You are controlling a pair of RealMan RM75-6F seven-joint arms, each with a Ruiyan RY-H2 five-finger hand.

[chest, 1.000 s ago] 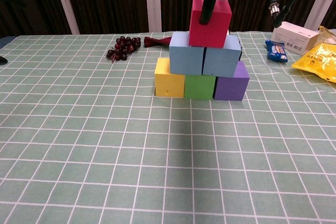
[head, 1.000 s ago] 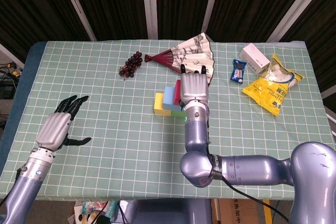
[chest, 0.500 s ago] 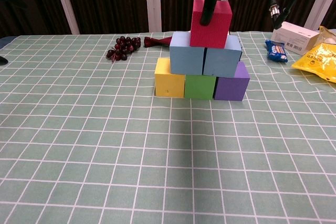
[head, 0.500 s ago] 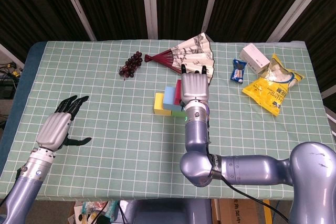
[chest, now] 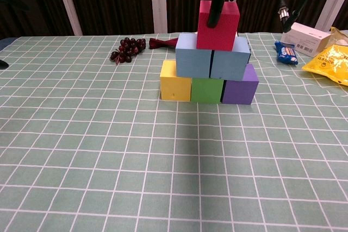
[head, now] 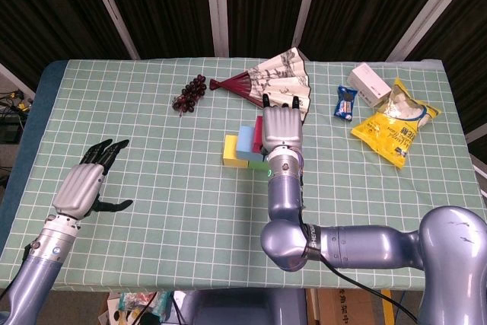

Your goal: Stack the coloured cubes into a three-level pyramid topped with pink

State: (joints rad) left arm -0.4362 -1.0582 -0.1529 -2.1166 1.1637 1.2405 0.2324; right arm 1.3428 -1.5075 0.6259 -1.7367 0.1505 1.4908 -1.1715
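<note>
A: Start at the left. What is the left hand (head: 85,180) doing?

B: It hovers over the green checked tablecloth (head: 152,211) near the left edge, fingers spread apart, holding nothing. It is well apart from the cubes.

A: And further along?

B: A bunch of dark red grapes (chest: 126,48) lies toward the back, with a folding paper fan (head: 272,78) beside it. In front of them stands the pyramid. The bottom row reads yellow foam cube (chest: 175,81), green foam cube (chest: 206,89), purple foam cube (chest: 240,86), side by side and touching. Two light blue foam cubes (chest: 194,55) sit on them, and the pink foam cube (chest: 218,25) is on top, tilted a little.

A: The right hand (head: 279,126)?

B: It sits directly over the stack in the head view. From the chest view a dark finger (chest: 215,4) lies down the front face of the pink cube, touching it. Whether the hand is gripping the cube I cannot tell.

A: To the right?

B: A small blue snack packet (chest: 286,52), a white cardboard box (chest: 308,38) and a yellow crisp bag (head: 395,122).
</note>
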